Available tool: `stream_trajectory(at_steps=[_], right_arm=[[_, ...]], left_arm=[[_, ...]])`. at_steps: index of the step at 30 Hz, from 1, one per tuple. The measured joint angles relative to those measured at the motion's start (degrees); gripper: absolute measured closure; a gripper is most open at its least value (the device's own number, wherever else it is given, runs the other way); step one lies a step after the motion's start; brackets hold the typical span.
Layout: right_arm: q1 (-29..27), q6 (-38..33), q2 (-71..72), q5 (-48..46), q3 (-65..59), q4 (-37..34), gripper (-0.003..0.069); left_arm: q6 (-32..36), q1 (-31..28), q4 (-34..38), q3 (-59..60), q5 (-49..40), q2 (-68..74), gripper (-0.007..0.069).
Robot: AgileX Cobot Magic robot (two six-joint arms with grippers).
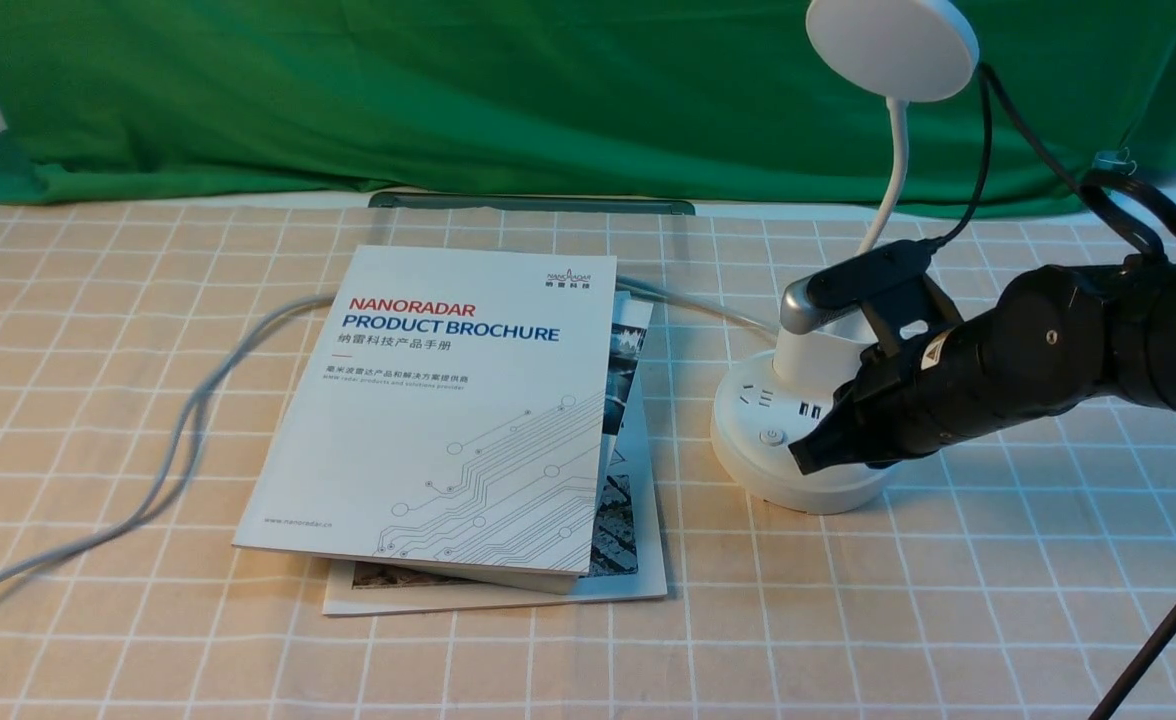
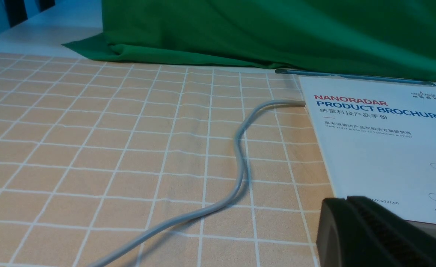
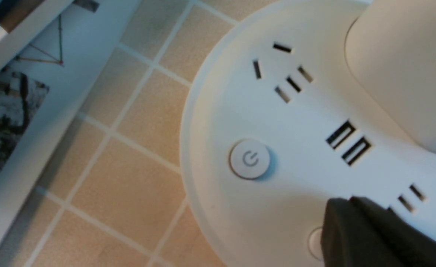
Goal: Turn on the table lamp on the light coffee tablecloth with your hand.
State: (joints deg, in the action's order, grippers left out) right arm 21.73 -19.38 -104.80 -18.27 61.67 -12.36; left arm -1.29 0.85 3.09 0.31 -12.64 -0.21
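Table lamp (image 1: 813,362): stands upright on the light coffee tablecloth (image 1: 848,600), on the robot's right, just beside a stack of brochures (image 1: 448,400). Its disc head is high against the green cloth (image 1: 448,90), at the top of the thin curved neck.
Lamp base: round white puck with sockets, USB slots and a power button (image 3: 250,159) on top, facing the brochures.
Right gripper (image 1: 806,455): reaches in low from the right, with its tip over the front edge of the base.
Right fingers (image 3: 351,230): pressed together and pinching nothing. The tip half covers a second button (image 3: 313,243), well apart from the power button. The wrist view is too close to tell whether it touches.
Left gripper (image 2: 347,204): raised over the near left of the cloth, beside the near corner of the top brochure.
Left fingers: appear pressed together, with only a seam between them, and hold nothing.
Grey cable (image 1: 178,440): snakes across the cloth from the near left and runs under the brochures.
Lamp light: the head shows no glow.
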Motion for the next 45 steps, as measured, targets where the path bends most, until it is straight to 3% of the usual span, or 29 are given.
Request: stream_trajectory(at_steps=[20, 29, 40, 45], right_arm=[[0.5, 0.2, 0.6, -1.0, 0.1, 1.3, 0.0629], [0.5, 2.9, 18.8, -2.6, -4.3, 1.8, 0.0629], [0.5, 4.4, 53.5, 1.0, -23.1, 1.9, 0.0625], [0.5, 7.0, 67.4, -3.5, -27.3, 1.8, 0.062]], left_arm=[[0.0, 0.0, 0.0, 0.0, 0.0, 0.0, 0.0603], [0.0, 0.0, 0.0, 0.0, 0.0, 0.0, 0.0603], [0.0, 0.0, 0.0, 0.0, 0.0, 0.0, 0.0603], [0.0, 0.0, 0.0, 0.0, 0.0, 0.0, 0.0603]])
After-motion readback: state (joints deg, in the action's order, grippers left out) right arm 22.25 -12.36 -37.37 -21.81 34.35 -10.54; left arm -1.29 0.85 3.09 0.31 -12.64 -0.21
